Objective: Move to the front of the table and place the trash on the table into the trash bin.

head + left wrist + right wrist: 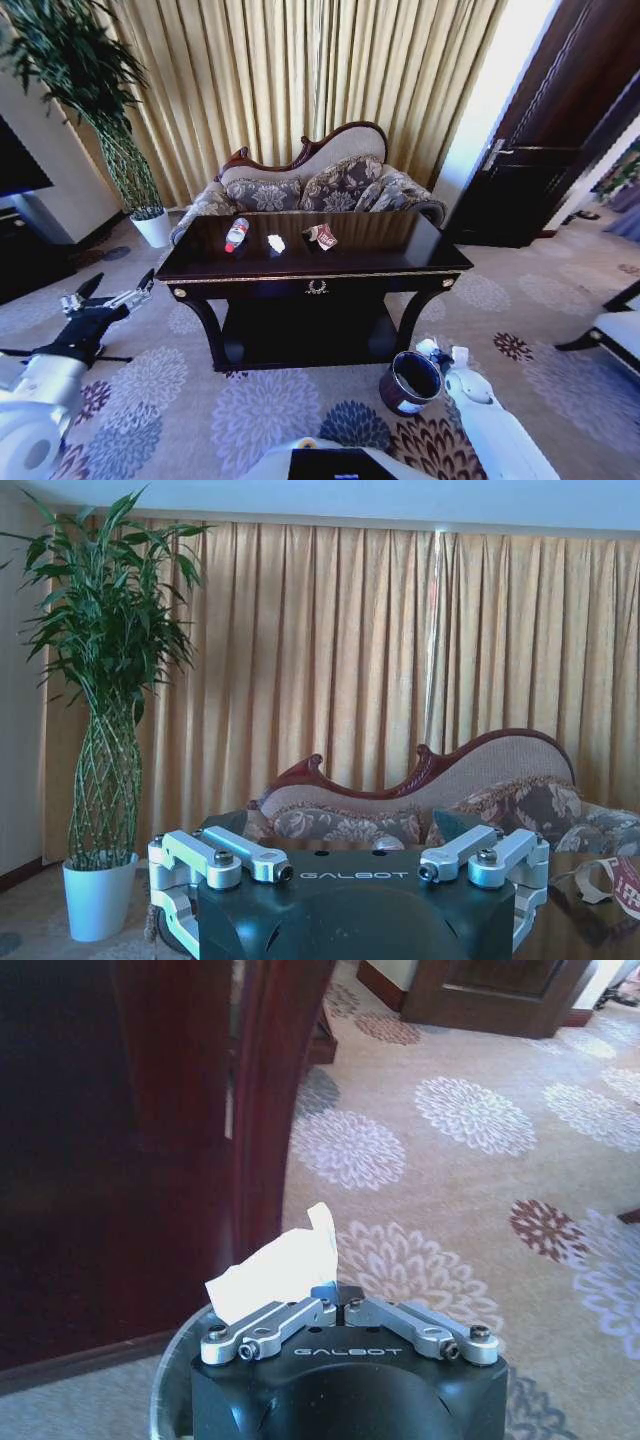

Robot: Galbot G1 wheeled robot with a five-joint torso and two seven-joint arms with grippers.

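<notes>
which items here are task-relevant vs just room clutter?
Job: table; on it bottle, white paper, red-and-white wrapper; trash bin; paper piece in right end effector.
Clutter: sofa, potted plant, curtains.

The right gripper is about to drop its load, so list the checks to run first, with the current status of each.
1. Load gripped: ok. The right gripper is shut on a white paper piece.
2. Gripper over the trash bin: ok, it appears. The gripper sits at the bin's rim, beside the table's right leg.
3. Bin opening free: ok. The gripper covers only its edge.
4. Left gripper out of the way: ok. It is open, off the left end of the table.
5. Table cleared: not ok. A bottle, crumpled paper and a wrapper lie on it.
</notes>
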